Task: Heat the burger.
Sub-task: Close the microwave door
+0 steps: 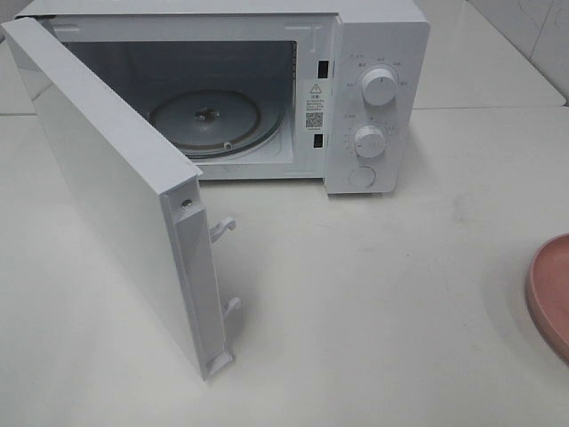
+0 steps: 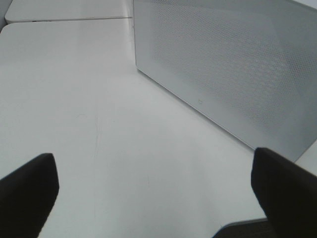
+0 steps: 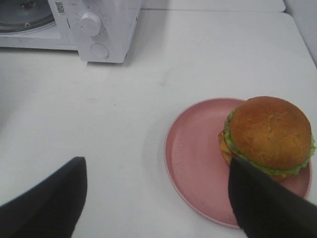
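The burger, with a golden-brown bun, green lettuce and yellow cheese, sits on a round pink plate in the right wrist view. My right gripper is open above the table, and one dark finger overlaps the burger's near edge. In the exterior high view only the plate's rim shows at the right edge; the burger is out of view there. The white microwave stands at the back with its door swung wide open and a glass turntable inside. My left gripper is open and empty beside the door's outer face.
The microwave has two knobs and a round button on its right panel. The open door juts toward the front left of the white table. The microwave's front corner also shows in the right wrist view.
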`<action>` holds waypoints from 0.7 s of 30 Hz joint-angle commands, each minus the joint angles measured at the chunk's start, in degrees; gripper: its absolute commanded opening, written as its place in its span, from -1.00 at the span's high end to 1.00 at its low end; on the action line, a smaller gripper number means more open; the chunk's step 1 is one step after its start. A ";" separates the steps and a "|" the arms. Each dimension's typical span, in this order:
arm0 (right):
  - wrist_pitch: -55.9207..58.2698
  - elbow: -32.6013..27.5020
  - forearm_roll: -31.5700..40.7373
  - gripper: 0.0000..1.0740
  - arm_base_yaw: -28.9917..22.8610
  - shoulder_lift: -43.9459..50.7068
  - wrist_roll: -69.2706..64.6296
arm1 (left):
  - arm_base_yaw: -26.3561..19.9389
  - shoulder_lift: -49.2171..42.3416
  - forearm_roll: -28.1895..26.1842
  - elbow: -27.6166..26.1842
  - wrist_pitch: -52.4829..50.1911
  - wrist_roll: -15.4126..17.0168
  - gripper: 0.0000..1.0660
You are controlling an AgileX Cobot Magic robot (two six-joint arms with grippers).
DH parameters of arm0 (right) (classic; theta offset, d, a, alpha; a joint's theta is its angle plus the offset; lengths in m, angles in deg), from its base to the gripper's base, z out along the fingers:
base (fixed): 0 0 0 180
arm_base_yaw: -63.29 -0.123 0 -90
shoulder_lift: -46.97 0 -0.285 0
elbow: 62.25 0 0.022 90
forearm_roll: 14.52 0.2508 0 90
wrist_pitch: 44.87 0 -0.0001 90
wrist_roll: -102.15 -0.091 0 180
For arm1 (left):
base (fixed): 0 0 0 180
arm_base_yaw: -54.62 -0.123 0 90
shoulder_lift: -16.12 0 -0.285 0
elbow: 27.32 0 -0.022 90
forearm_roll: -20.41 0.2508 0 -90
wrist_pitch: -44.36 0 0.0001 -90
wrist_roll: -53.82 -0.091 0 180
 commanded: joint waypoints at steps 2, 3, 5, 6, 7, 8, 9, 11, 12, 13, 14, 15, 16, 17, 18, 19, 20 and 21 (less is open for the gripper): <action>-1.09 -0.17 -0.06 -0.42 1.32 2.12 0.69 | -0.06 -0.23 -0.29 0.17 -0.80 0.34 -0.83; -1.09 -0.17 -0.06 -0.41 1.32 2.12 0.69 | -0.06 -0.23 -0.29 0.17 -0.80 0.34 -0.83; -1.09 -0.17 -0.06 -0.40 1.32 2.12 0.69 | -0.06 -0.23 -0.29 0.17 -0.80 0.34 -0.83; -1.09 -0.17 -0.06 -0.40 1.32 2.12 0.69 | -0.06 -0.23 -0.29 0.17 -0.80 0.34 -0.83; -1.09 -0.17 -0.06 -0.40 1.32 2.12 0.69 | -0.06 -0.23 -0.29 0.17 -0.80 0.34 -0.83; -1.09 -0.17 -0.06 -0.40 1.32 2.12 0.63 | -0.06 -0.23 -0.29 0.17 -0.80 0.34 -0.83; -1.09 -0.17 -0.06 -0.40 1.32 2.12 0.63 | -0.06 -0.23 -0.29 0.17 -0.80 0.34 -0.83; -1.09 -0.17 -0.06 -0.40 1.32 2.12 0.63 | -0.06 -0.23 -0.29 0.17 -0.80 0.34 -0.83; -1.09 -0.17 -0.06 -0.40 1.32 2.12 0.63 | -0.06 -0.23 -0.29 0.17 -0.80 0.34 -0.83; -1.09 -0.17 -0.06 -0.40 1.32 2.12 0.63 | -0.06 -0.23 -0.29 0.17 -0.80 0.34 -0.83; -1.09 -0.17 -0.06 -0.40 1.32 2.12 0.63 | -0.06 -0.23 -0.29 0.17 -0.80 0.34 -0.83; -1.09 -0.17 -0.06 -0.40 1.32 2.12 0.63 | -0.06 -0.23 -0.29 0.17 -0.80 0.34 -0.83; -1.09 -0.17 -0.06 -0.40 1.32 2.12 0.63 | -0.06 -0.23 -0.29 0.17 -0.80 0.34 -0.83; -1.09 -0.17 -0.06 -0.40 1.32 2.12 0.63 | -0.06 -0.23 -0.29 0.17 -0.80 0.34 -0.83; -1.09 -0.17 -0.06 -0.40 1.32 2.12 0.63 | -0.06 -0.23 -0.29 0.17 -0.80 0.34 -0.83; -1.09 -0.17 -0.06 -0.40 1.32 2.12 0.63 | -0.06 -0.23 -0.29 0.17 -0.80 0.34 -0.83; -1.09 -0.17 -0.06 -0.40 1.32 2.12 0.63 | -0.06 -0.23 -0.29 0.17 -0.80 0.34 -0.83; -1.09 -0.17 -0.06 -0.40 1.32 2.12 0.63 | -0.06 -0.23 -0.29 0.17 -0.80 0.34 -0.83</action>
